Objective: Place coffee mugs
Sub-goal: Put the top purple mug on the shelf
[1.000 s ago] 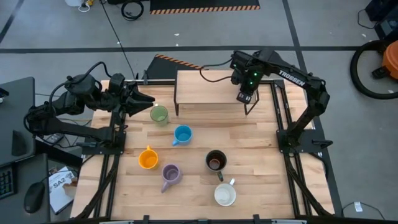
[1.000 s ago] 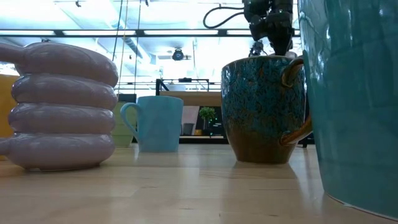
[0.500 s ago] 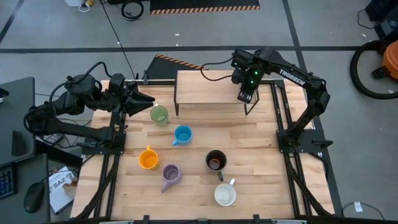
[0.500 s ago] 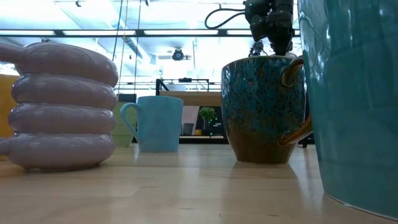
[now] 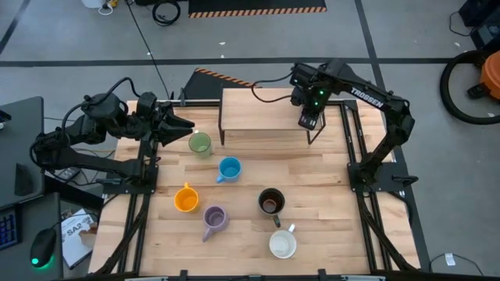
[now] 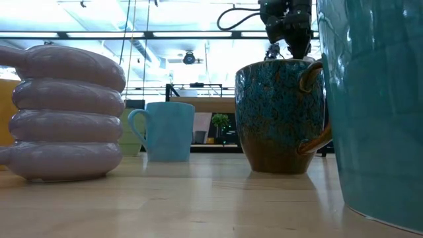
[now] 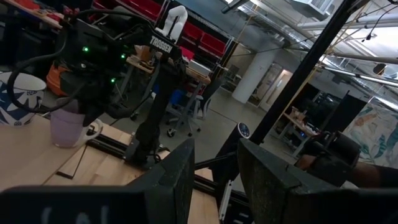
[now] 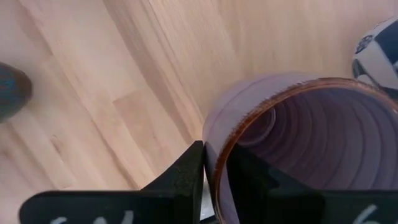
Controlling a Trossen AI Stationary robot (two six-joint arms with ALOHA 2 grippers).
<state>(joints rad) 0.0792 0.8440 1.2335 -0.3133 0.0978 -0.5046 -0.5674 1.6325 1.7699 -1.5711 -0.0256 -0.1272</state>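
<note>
The right gripper [image 5: 306,119] hangs over the right end of the raised wooden shelf [image 5: 258,109] at the table's far edge, clamped on the rim of a lilac mug [image 8: 298,149]; one finger is inside the wall, one outside; the mug stands upright, mouth up. A white patterned mug [image 8: 379,46] sits just beside it. The left gripper [image 5: 181,125] waits at the left edge near the green mug [image 5: 200,144], its fingers parted; bare boards lie between the other mugs and the shelf.
</note>
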